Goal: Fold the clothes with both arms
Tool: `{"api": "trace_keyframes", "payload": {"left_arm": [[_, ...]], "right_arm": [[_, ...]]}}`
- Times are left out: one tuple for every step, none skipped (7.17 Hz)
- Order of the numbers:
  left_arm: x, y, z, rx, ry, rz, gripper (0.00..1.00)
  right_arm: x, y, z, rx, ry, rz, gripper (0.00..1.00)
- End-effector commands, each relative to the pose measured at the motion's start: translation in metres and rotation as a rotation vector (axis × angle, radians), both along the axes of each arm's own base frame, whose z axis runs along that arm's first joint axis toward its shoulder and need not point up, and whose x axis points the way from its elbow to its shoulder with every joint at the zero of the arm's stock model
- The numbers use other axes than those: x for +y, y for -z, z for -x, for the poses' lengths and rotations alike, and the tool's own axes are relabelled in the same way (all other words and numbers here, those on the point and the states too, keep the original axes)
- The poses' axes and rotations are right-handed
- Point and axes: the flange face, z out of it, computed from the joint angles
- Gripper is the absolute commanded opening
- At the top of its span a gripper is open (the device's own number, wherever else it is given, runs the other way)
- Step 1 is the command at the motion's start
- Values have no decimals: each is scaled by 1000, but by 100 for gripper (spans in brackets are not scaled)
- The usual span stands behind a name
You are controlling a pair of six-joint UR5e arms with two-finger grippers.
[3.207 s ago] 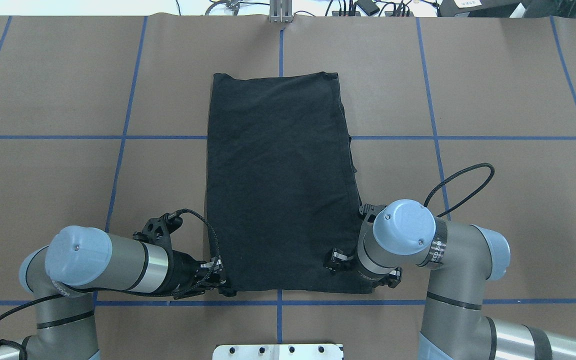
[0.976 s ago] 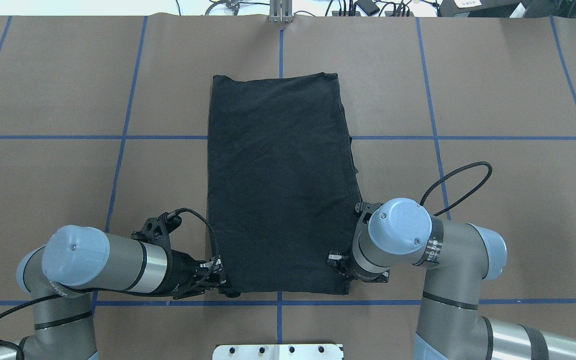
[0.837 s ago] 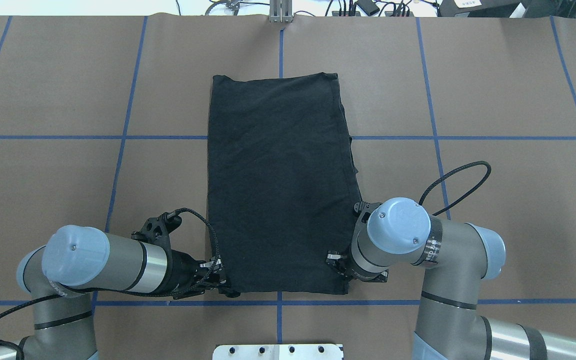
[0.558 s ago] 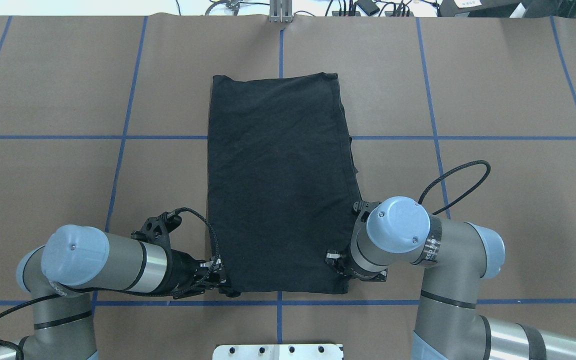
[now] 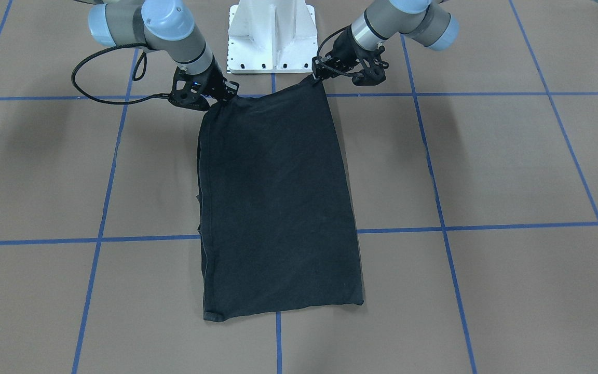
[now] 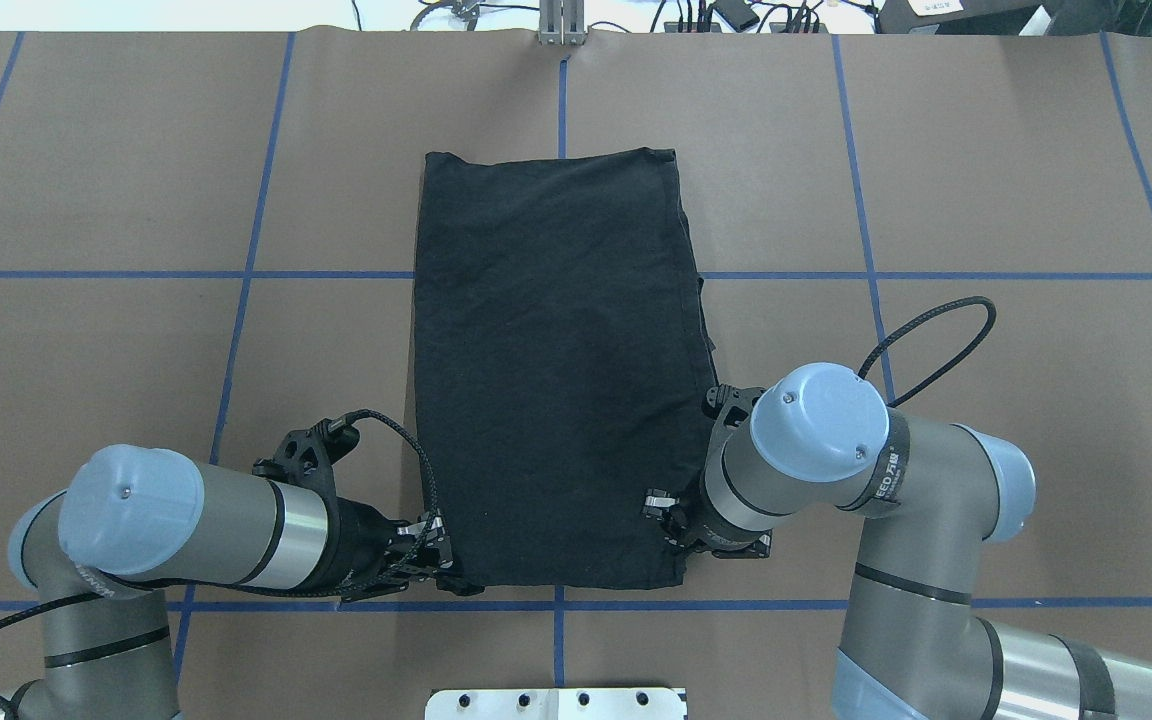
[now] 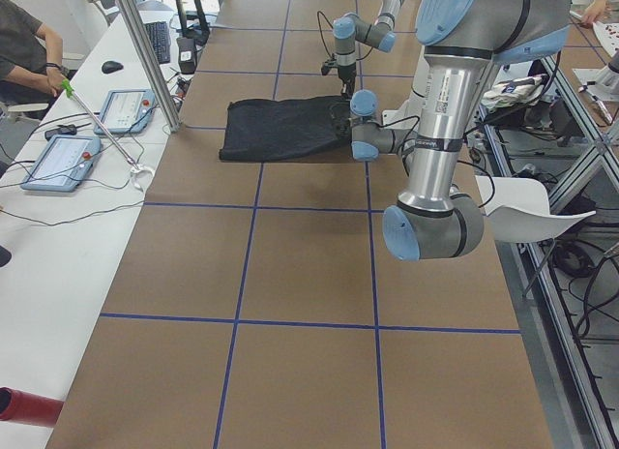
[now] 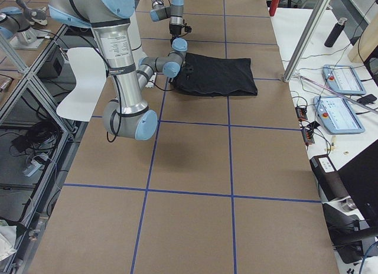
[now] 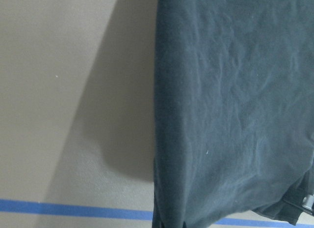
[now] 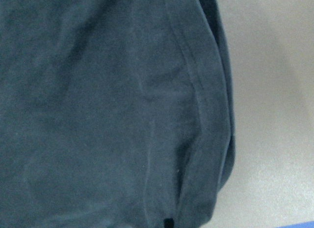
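Note:
The clothes are one black T-shirt (image 6: 556, 370), folded into a long rectangle on the brown table; no print shows. My left gripper (image 6: 454, 578) is at its near-left corner and looks shut on it. My right gripper (image 6: 678, 545) is shut on the near-right corner, mostly hidden under its wrist. From the front, the shirt (image 5: 273, 208) runs up to the left gripper (image 5: 318, 74) and the right gripper (image 5: 221, 99), with the held edge slightly raised. Both wrist views show only black fabric (image 9: 235, 115) (image 10: 98, 115) over the table.
The white base block (image 6: 556, 703) sits just behind the held edge. Blue tape lines cross the brown table (image 6: 986, 180). A metal post (image 6: 561, 20) and cables line the far edge. A person (image 7: 24, 52) sits at a side desk with tablets (image 7: 63, 159).
The right gripper has closed on the shirt's near-right corner, and its arm has risen. The left arm's elbow has shifted slightly back; its gripper stays at the near-left corner.

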Motion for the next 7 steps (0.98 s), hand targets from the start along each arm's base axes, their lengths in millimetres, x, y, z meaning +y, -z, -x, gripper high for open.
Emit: {"api": "trace_keyframes", "payload": {"left_arm": [[5,6,6,1,-35,8,0],[9,3,8,-2,-54,13,0],[12,4,9,1,-58,12,0],[14,-2,10,-14,-68,19,0],[17,3,16,1,-93,21,0],[17,18,26,32,-119,18,0],[1,32,46,64,-86,6,0]], "right_arm": [[10,3,-13,-26,66,52,0],[14,1,-18,-29,86,69,0],[18,2,-21,-35,105,83,0],[20,1,-22,-37,120,96,0],[20,3,-22,-43,130,103,0],[4,7,-30,-54,105,104,0],[-21,12,-46,-70,63,104,0]]}}
